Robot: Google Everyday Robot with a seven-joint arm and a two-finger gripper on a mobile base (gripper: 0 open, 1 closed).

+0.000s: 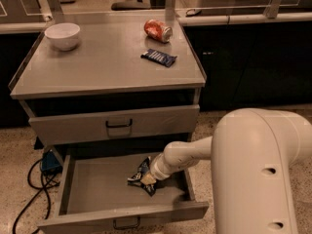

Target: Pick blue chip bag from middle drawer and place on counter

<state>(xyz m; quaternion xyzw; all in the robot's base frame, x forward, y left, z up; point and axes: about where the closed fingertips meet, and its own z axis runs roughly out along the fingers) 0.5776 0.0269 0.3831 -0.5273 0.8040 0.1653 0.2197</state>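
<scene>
I can't read any words or nos. on the blue chip bag (pixel 140 174), can (pixel 158 30) or wrapper (pixel 159 57). Gripper (pixel 148 180) is in the middle drawer (pixel 97 191), at the bag.

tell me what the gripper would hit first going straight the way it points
Most likely the blue chip bag, right at the gripper inside the open middle drawer; contact depth is unclear.
</scene>
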